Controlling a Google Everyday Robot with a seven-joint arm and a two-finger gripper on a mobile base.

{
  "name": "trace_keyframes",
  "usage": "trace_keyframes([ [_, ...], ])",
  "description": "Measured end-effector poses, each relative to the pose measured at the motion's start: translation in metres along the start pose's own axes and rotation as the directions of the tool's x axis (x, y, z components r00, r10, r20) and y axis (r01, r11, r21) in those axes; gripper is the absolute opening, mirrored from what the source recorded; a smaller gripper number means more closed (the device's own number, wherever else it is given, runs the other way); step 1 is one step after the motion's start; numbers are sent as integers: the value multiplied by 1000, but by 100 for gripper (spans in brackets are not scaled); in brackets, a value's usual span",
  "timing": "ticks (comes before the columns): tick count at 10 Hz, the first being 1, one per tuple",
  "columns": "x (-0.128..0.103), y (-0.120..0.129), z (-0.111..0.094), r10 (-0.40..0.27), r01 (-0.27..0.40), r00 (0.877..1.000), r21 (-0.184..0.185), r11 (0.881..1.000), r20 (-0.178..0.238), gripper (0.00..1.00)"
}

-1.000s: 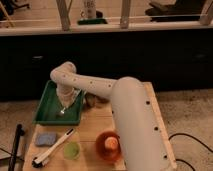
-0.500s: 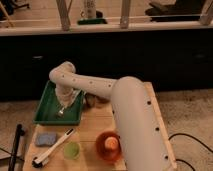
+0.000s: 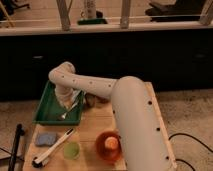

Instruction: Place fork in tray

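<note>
The green tray [image 3: 47, 114] sits at the back left of the wooden table. The slim silvery fork [image 3: 70, 109] lies slanted inside the tray near its right rim, with its head toward the front. My gripper [image 3: 64, 102] hangs over the right part of the tray, right above the fork's upper end. I cannot tell whether it touches the fork. My white arm reaches in from the lower right and hides much of the table's right half.
An orange bowl [image 3: 109, 146] with a pale round thing in it stands at the front. A white-handled brush with a black head [image 3: 53, 147], a blue sponge [image 3: 45, 138] and a small green cup [image 3: 71, 149] lie at the front left. A brown object [image 3: 93, 100] sits right of the tray.
</note>
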Motion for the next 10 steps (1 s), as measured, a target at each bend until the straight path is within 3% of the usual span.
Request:
trace_keyframes([
  [10, -4, 3, -10, 24, -24, 1000, 11, 1000, 3, 80],
])
